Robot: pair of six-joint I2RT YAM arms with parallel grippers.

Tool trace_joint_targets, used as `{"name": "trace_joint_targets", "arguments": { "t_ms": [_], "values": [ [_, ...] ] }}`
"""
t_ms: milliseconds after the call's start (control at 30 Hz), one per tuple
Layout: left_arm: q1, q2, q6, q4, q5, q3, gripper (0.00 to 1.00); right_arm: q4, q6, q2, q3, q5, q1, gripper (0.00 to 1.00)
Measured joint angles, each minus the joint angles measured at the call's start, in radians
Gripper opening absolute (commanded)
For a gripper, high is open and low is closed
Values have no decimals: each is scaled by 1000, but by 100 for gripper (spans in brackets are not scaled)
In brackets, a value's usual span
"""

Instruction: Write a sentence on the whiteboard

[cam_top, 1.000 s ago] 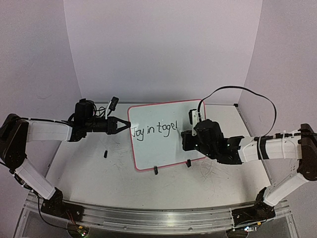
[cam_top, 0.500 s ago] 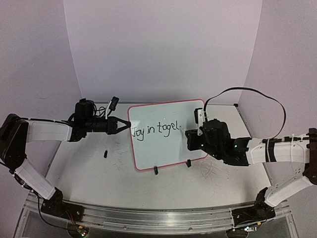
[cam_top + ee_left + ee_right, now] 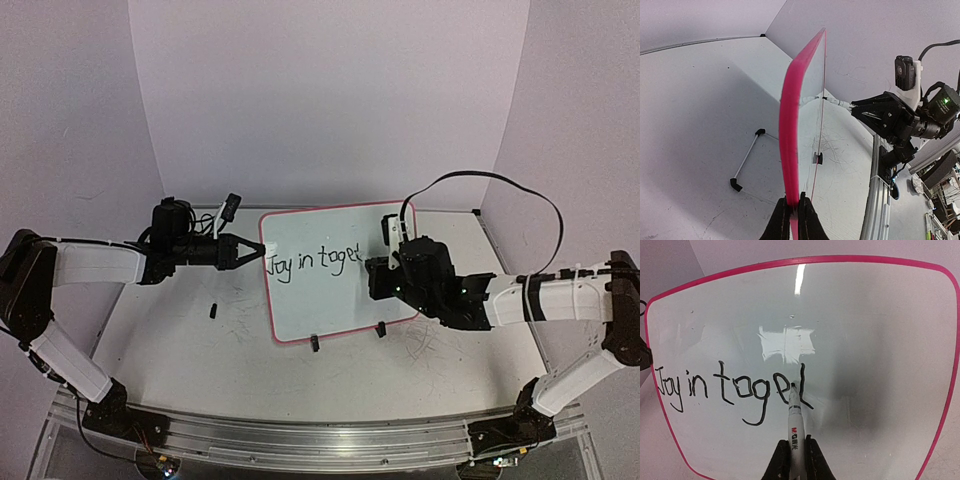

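Observation:
The whiteboard [image 3: 330,300], white with a red-pink rim, stands tilted on the table and reads "Joy in togel" [image 3: 735,390] in black. My left gripper [image 3: 258,252] is shut on the upper part of its left rim; in the left wrist view the pink rim [image 3: 792,115] runs edge-on between the shut fingers of the left gripper [image 3: 794,207]. My right gripper [image 3: 796,447] is shut on a white marker [image 3: 795,415]. The marker's black tip touches the board just left of the last letter's tall stroke. From above, the right gripper [image 3: 375,278] sits in front of the board's right half.
A small black cap [image 3: 214,309] lies on the tabletop left of the board. Two black clip feet [image 3: 314,344] hold the board's lower edge. Behind the board a wire stand [image 3: 746,162] rests on the table. Black scribbles [image 3: 425,345] mark the tabletop. Walls enclose the back and sides.
The right arm drew back to the right off the board, then returned, and the marker tip is at the last letter again. The left gripper has kept its hold on the rim.

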Motion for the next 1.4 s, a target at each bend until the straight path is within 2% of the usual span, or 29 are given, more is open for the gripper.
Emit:
{"name": "trace_joint_targets", "arguments": {
  "t_ms": [600,867,1400],
  "values": [
    [0,0,1,-8,-2,0,0,-40,38,18,22,67,-3,0],
    [0,0,4,-8,-1,1,0,37,31,-118,-69,17,-39,0],
    [-1,0,4,-10,-1,3,0,65,-16,-34,-19,-15,-60,0]
  ]
}}
